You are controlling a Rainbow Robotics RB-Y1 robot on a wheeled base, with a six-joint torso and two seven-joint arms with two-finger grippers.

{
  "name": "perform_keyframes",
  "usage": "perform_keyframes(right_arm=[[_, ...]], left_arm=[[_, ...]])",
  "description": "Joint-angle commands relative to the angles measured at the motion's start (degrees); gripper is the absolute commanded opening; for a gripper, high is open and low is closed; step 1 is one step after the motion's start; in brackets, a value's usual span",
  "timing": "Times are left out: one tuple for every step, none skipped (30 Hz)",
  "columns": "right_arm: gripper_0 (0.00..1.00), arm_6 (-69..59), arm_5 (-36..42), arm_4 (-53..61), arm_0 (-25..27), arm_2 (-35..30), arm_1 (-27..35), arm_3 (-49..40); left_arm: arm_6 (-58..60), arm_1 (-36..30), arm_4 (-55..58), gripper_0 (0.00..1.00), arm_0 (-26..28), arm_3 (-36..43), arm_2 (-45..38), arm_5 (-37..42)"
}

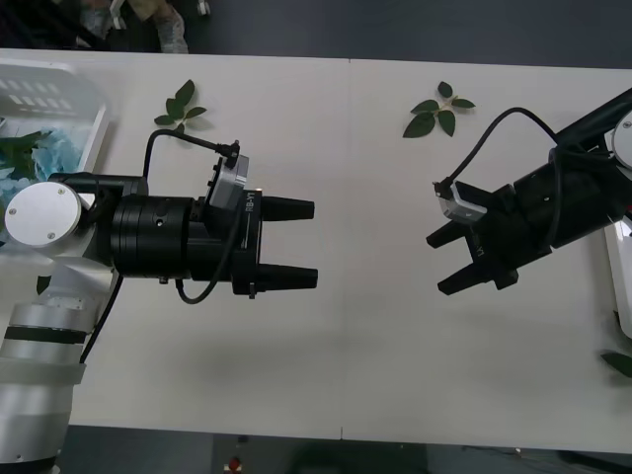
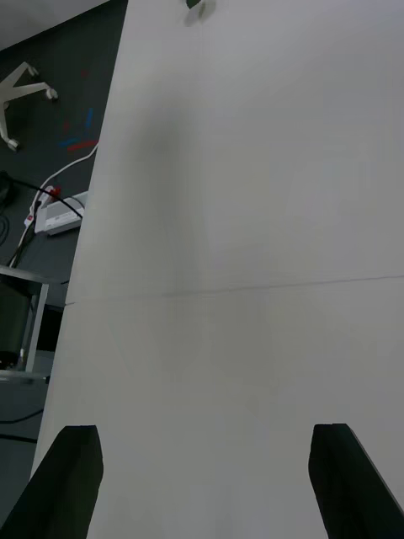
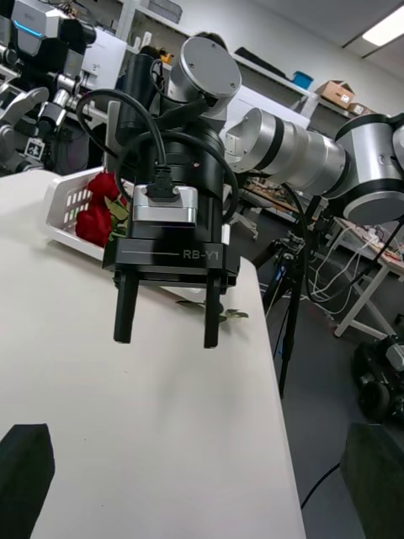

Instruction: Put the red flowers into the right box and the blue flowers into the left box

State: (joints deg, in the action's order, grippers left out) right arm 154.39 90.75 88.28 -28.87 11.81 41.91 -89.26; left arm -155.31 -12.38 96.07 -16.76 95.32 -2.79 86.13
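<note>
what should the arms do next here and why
Probably nothing more than retracting to rest. Both end effectors, left and right, hover open and empty over the table. The blue flowers already lie in the left box, the red flowers in the right box; just leaf sprigs remain out.

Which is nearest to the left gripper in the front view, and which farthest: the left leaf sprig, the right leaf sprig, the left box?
From the left gripper, fingers open, over the table's middle:
1. The left leaf sprig, behind it toward the far left.
2. The right leaf sprig, far side, right of centre; nearly as close as the first.
3. The left box, far left corner, blue flowers inside.
</note>
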Motion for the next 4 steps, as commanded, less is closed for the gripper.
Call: perform_keyframes(right_arm=[[0.72, 0.6, -0.3, -0.1, -1.9, -1.1, 0.1, -2.1], [0.72, 0.6, -0.3, -0.1, -1.9, -1.1, 0.1, -2.1], [0.72, 0.6, -0.3, -0.1, -1.9, -1.1, 0.1, -2.1], [0.72, 0.6, -0.3, -0.1, -1.9, -1.1, 0.1, -2.1]], left_arm=[[0.3, -0.4, 0.5, 1.0, -0.4, 1.9, -0.2, -0.6], [0.3, -0.4, 0.5, 1.0, -0.4, 1.9, -0.2, -0.6], [0.3, -0.4, 0.5, 1.0, -0.4, 1.9, -0.2, -0.6], [0.3, -0.4, 0.5, 1.0, -0.4, 1.9, -0.2, -0.6]])
